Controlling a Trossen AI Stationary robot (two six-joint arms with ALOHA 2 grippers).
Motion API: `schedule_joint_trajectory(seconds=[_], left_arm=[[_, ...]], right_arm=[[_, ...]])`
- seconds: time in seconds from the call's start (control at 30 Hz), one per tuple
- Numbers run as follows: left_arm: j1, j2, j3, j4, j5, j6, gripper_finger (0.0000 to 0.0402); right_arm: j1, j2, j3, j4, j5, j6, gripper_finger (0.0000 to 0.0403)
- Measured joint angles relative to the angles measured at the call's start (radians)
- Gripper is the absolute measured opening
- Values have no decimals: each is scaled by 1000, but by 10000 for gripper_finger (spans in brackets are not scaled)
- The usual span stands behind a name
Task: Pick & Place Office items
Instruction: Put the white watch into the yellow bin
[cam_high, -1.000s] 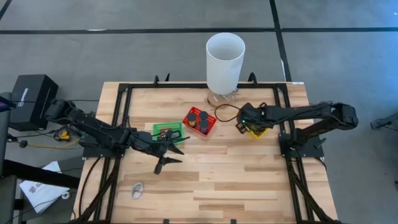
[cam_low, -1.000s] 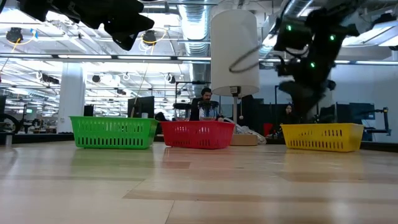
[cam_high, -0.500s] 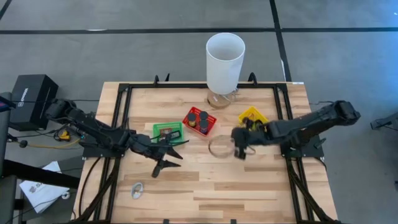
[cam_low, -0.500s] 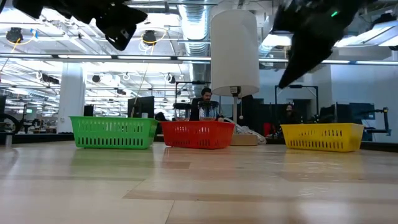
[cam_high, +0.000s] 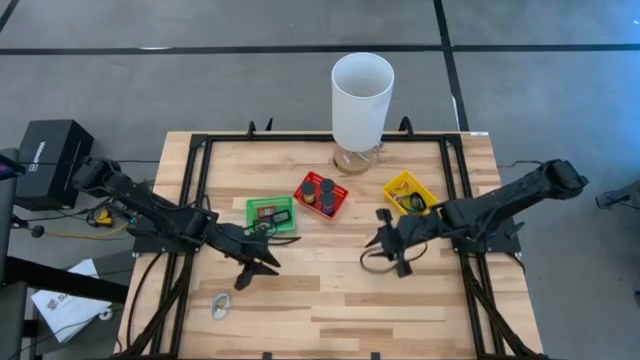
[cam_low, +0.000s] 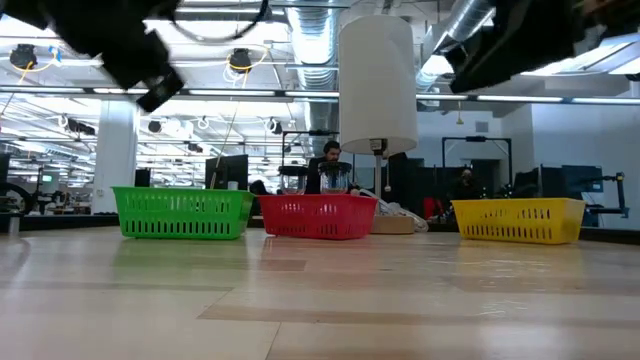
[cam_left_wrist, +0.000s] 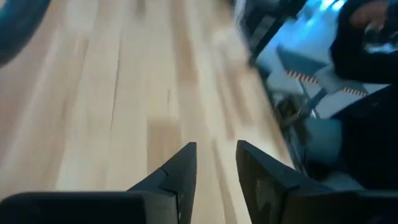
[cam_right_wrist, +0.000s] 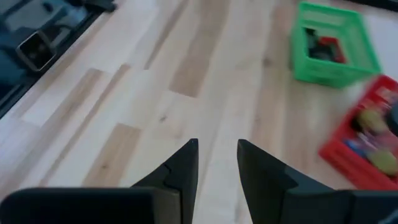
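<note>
In the high view my left gripper (cam_high: 252, 272) hovers open over bare wood near the green basket (cam_high: 270, 212), which holds small red and black pieces. My right gripper (cam_high: 386, 246) hangs open above the table's middle, nearer than the yellow basket (cam_high: 408, 192). The red basket (cam_high: 320, 195) holds jars with black round lids. A silvery clip (cam_high: 221, 305) lies flat on the wood near the near-left corner. In both wrist views, nothing sits between the fingers of the left gripper (cam_left_wrist: 214, 165) or the right gripper (cam_right_wrist: 217, 158).
A tall white cylinder (cam_high: 362, 100) stands at the far edge behind the red basket. A black frame (cam_high: 195, 190) runs along the table's sides. The low view shows the green basket (cam_low: 183, 212), red basket (cam_low: 318, 215) and yellow basket (cam_low: 520, 220) in a row, people far behind.
My right gripper has left the yellow basket and swung toward the table's near edge and its middle. My left gripper has drifted toward the near edge and a little left, away from the green basket. The baskets and the clip have stayed put.
</note>
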Motion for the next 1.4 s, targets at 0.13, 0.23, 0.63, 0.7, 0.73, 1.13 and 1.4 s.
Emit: schedule_joint_trajectory(seconds=[0.13,0.23,0.63,0.7,0.73,1.13,1.4], left_arm=[[0,-30,0,-203,33,-133,95],[-2,-39,0,-326,105,-218,90],[-82,-39,0,-616,178,-386,88],[-105,-39,0,-619,178,-387,88],[-121,-39,0,-619,178,-387,88],[-325,-19,0,-615,161,-264,88],[-359,62,0,-611,110,-298,88]], right_arm=[[-79,-92,-116,69,-12,9,102],[-138,-151,-195,147,-12,36,102],[-230,-213,-221,170,-16,144,102],[-226,-213,-221,162,-16,143,102],[-226,-213,-221,158,-16,143,102],[-184,-213,-221,150,-16,143,102],[-160,-213,-221,155,-16,143,102]])
